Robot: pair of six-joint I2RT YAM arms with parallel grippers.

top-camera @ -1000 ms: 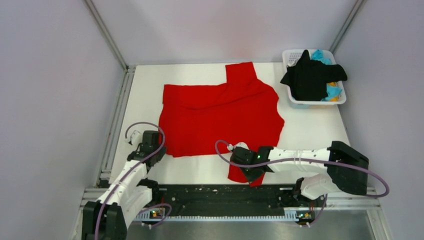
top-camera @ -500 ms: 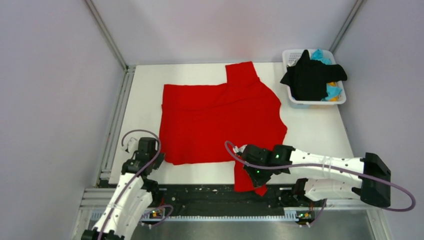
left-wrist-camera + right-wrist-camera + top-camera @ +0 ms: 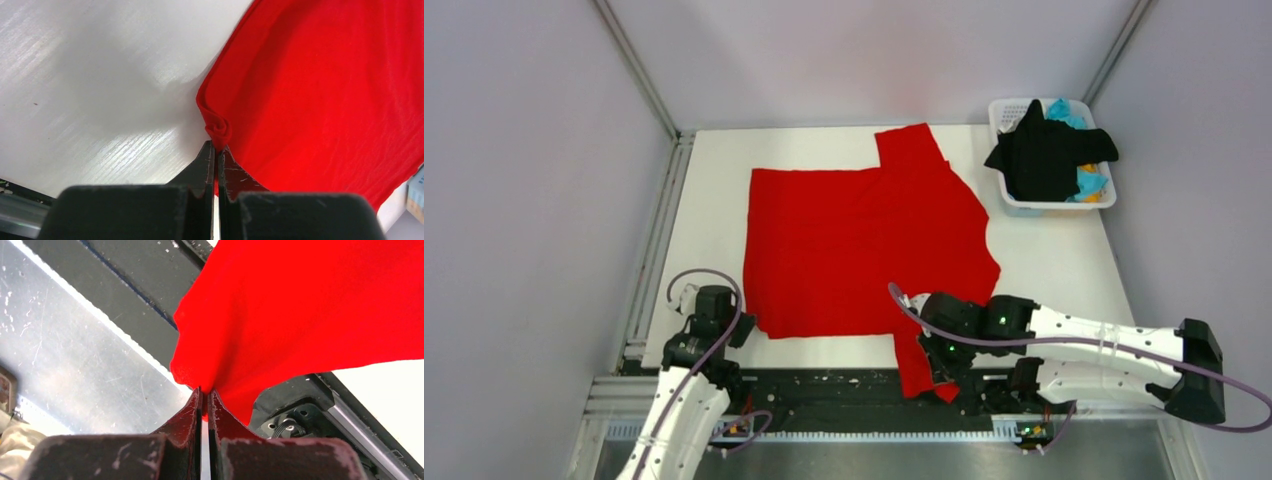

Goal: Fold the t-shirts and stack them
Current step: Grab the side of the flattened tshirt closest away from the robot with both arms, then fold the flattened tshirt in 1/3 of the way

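The bright red t-shirt [image 3: 864, 240] lies spread flat on the white table, one sleeve toward the back, the other hanging over the near edge. My left gripper [image 3: 736, 326] is shut on the shirt's near left corner [image 3: 218, 128], which is bunched at the fingertips. My right gripper [image 3: 932, 358] is shut on the near sleeve [image 3: 280, 315] and holds it above the black rail. A black t-shirt [image 3: 1046, 152] lies over the basket, with bits of cyan cloth [image 3: 1064, 110] and orange cloth [image 3: 1088, 169] under it.
The white plastic basket [image 3: 1006, 112] stands at the back right corner. A black rail [image 3: 844, 392] and a metal ledge run along the near edge. Aluminium frame posts [image 3: 639, 70] and grey walls close in the left, back and right sides.
Both grippers have pulled toward the near edge with the red shirt held. The shirt has stretched out flatter, and its wrinkles near the back have smoothed. The near sleeve now hangs over the rail.
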